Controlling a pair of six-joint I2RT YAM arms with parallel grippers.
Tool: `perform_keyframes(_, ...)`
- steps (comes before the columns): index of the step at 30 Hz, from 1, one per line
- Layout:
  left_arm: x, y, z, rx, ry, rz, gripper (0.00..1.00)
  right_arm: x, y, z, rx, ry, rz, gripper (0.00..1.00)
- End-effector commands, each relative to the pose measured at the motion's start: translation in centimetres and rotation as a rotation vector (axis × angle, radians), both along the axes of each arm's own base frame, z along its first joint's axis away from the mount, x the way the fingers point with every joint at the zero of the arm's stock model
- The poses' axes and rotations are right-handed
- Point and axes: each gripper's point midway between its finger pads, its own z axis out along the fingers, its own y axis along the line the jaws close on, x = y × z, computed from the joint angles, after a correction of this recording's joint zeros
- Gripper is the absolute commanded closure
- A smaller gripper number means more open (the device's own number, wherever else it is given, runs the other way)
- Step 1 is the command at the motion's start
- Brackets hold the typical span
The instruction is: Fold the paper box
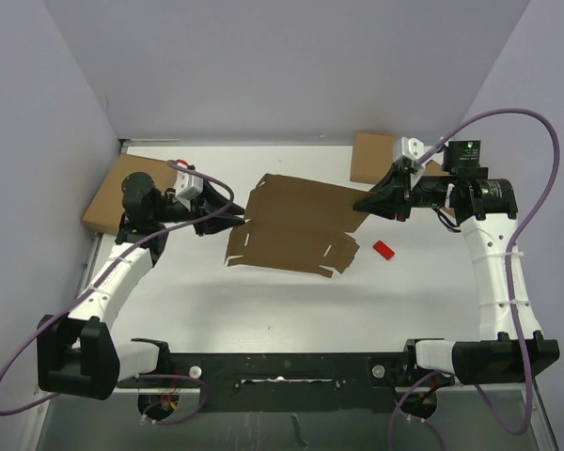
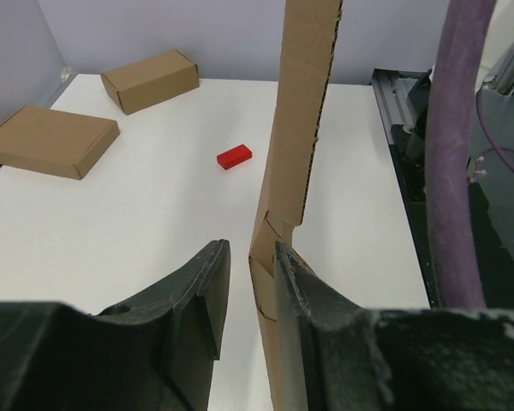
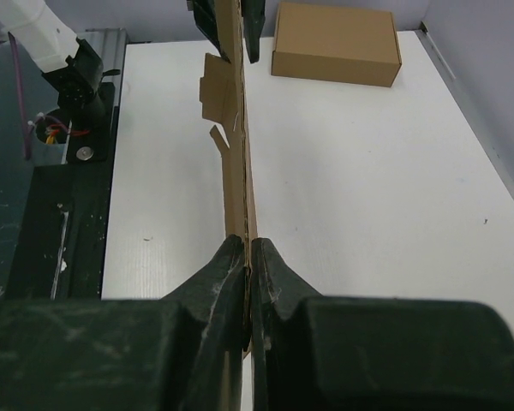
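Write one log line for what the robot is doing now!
paper box: flat, unfolded | right gripper: shut on one edge | left gripper: open around opposite edge, gap showing

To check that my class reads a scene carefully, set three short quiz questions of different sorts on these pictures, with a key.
1. True or false: the paper box is already folded up.
2. The right tool is: A open, B shut on the box's edge, C out of view.
3. What colour is the small block beside the box?
Key: 1 false, it is a flat sheet; 2 B; 3 red.
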Motion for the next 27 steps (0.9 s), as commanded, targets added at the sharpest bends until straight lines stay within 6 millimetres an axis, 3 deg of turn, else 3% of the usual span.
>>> perform_keyframes(1, -1.1, -0.8, -0.3, 0.008, -0.02, -0.072, 0.74, -1.0, 0.5, 2.3, 0.045, -0.051, 0.045, 1.0)
perform_keyframes(15, -1.9, -2.1, -1.1, -0.006, -0.002, -0.113, 0.73, -1.4, 0.7, 2.6, 0.073, -0.029, 0.062, 1.0)
perform_keyframes(27, -2.0, -3.3, 0.0, -0.057, -0.028, -0.115, 0.74, -1.9, 0.9, 2.9, 0.094, -0.014, 0.078, 1.0)
